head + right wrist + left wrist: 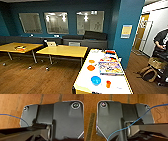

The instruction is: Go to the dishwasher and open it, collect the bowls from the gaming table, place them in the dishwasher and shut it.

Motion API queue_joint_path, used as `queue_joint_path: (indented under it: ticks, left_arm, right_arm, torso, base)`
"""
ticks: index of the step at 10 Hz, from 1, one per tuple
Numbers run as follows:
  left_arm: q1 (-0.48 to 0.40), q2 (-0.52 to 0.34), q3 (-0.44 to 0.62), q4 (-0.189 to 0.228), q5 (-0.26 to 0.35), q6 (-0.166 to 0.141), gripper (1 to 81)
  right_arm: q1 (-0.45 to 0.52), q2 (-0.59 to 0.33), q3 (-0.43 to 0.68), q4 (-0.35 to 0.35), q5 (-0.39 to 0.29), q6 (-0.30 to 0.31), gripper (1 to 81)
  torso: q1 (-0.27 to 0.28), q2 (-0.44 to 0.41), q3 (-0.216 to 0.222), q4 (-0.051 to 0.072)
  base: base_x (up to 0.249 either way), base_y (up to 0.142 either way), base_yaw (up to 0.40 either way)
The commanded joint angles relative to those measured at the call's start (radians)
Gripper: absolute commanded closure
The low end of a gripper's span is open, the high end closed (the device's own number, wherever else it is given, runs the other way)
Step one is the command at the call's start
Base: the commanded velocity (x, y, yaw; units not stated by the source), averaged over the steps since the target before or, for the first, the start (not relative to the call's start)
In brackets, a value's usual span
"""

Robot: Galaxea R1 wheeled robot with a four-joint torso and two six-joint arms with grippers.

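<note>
Open wood floor (37,80) lies left of the gaming table (82,82); yellow tables (63,50) and a person (161,42) flank it.

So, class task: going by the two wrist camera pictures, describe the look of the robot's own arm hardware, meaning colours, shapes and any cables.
Each wrist view shows a wide dark grey plate with rounded corners, pale edges and round, ringed fittings at its corners. A dark jointed bar meets it at a metal ring. A thin blue cable loops across the left view's plate and just to the edge of the right one's. The fingers cannot be made out.
</note>
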Motion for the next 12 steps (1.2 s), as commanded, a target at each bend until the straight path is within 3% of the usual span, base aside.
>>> queue_joint_path:
  ticks: [1,3,12]
  left_arm:
    - [-0.036,-0.004,0.006,0.006,0.046,0.004,1.0]
    - [-0.036,-0.004,0.006,0.001,0.046,0.004,1.0]
    - [-0.036,-0.007,0.004,0.001,0.045,0.003,1.0]
  right_arm:
    - [0.049,0.003,0.008,-0.012,-0.05,-0.002,1.0]
    - [0.05,0.004,0.008,-0.013,-0.051,-0.002,1.0]
    - [0.05,0.006,0.008,-0.008,-0.051,0.0,1.0]
  torso:
    - [0.0,0.0,0.0,0.0]
    - [0.0,0.0,0.0,0.0]
    - [0.0,0.0,0.0,0.0]
  base:
    - [0.0,0.0,-0.365]
    - [0.0,-0.155,0.0]
    - [0.01,0.0,0.0]
